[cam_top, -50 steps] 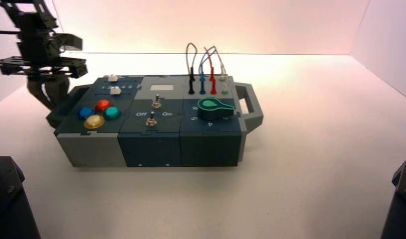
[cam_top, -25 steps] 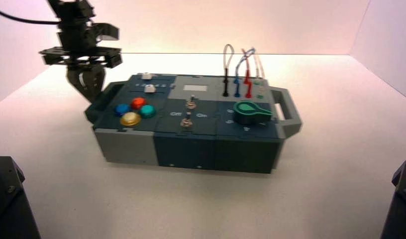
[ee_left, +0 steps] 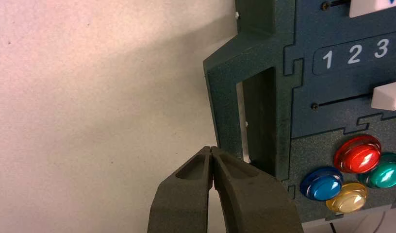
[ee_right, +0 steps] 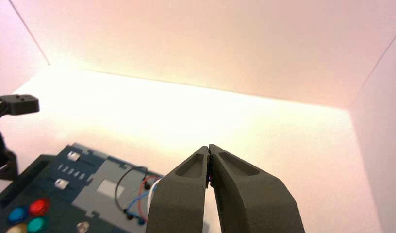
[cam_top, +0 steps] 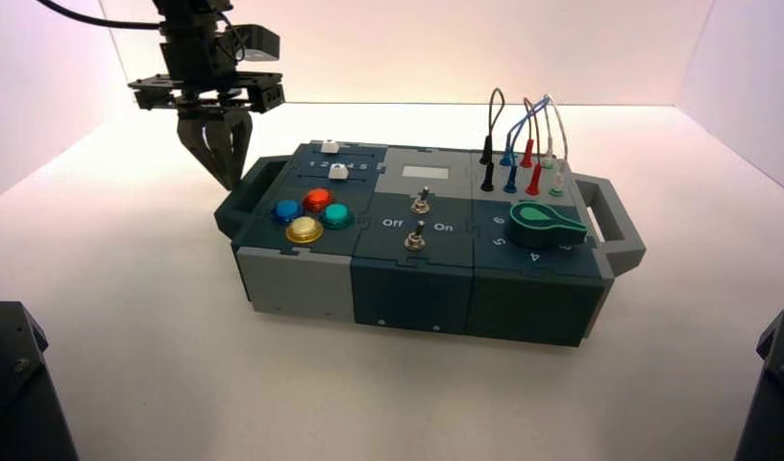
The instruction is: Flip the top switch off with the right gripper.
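Both jaws closed, top switch (cam_top: 421,203) well apart from right gripper (ee_right: 209,147), left gripper (cam_top: 231,184) at left handle (cam_top: 232,217).

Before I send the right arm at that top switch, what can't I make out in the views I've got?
- Top switch: too small in the high view to call on or off; outside the left wrist view's edge.
- Right gripper: outside the high view; seen only in its own wrist view, where it hides part of the box and wires.
- Knob: seen only in the high view, too small to read its setting.
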Action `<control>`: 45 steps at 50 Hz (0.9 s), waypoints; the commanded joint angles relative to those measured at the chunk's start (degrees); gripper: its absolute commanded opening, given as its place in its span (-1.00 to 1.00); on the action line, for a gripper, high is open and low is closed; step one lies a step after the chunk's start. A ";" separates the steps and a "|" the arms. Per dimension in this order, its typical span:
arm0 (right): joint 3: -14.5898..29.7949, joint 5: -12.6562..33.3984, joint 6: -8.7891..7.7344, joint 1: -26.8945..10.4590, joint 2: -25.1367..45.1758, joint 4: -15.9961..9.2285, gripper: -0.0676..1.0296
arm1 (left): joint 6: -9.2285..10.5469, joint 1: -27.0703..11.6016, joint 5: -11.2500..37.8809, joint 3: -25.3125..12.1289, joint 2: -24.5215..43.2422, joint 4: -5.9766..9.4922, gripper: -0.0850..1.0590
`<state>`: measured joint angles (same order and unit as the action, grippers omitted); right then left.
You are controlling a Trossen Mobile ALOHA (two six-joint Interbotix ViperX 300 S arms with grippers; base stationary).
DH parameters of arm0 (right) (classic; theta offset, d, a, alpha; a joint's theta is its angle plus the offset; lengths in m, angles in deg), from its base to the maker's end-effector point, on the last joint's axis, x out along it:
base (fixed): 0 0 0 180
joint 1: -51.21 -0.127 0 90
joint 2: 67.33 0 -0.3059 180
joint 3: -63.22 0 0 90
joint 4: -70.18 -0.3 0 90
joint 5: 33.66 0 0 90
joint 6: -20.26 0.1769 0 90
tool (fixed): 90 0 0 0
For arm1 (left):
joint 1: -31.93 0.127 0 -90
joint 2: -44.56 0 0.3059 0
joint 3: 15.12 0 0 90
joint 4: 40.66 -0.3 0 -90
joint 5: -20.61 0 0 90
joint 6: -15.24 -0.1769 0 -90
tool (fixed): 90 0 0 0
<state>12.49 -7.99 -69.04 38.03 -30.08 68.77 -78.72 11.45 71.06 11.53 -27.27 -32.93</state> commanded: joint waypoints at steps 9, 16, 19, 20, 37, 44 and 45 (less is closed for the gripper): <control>2.64 1.14 -0.09 -4.92 2.55 -0.62 -0.92 | -0.09 -1.23 -0.44 -5.54 -8.96 0.09 -0.90; 2.64 1.67 0.00 -5.01 2.55 -0.79 -0.92 | 0.00 -2.72 1.67 -7.29 -10.20 0.26 -0.90; 2.55 2.29 0.00 -5.10 2.37 -1.05 -0.92 | 0.18 -4.31 1.76 -6.86 -10.63 0.35 -0.90; 2.55 2.64 0.00 -5.10 2.37 -1.23 -0.92 | 0.26 -5.27 1.67 -6.59 -10.90 0.35 -0.90; 1.85 6.33 0.00 -5.27 2.20 -5.10 -0.92 | 2.29 -15.29 -1.05 -4.83 -9.05 0.97 -0.90; 0.53 7.47 0.00 -6.06 2.29 -8.44 -0.92 | 2.20 -15.29 -1.76 -3.87 -8.09 0.88 -0.90; 0.44 7.56 0.00 -6.24 2.29 -8.53 -0.92 | 2.11 -15.29 -1.85 -3.69 -7.73 0.88 -0.90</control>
<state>12.66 -0.61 -69.04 32.84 -28.15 61.92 -76.61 -3.85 69.75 7.93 -34.83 -32.05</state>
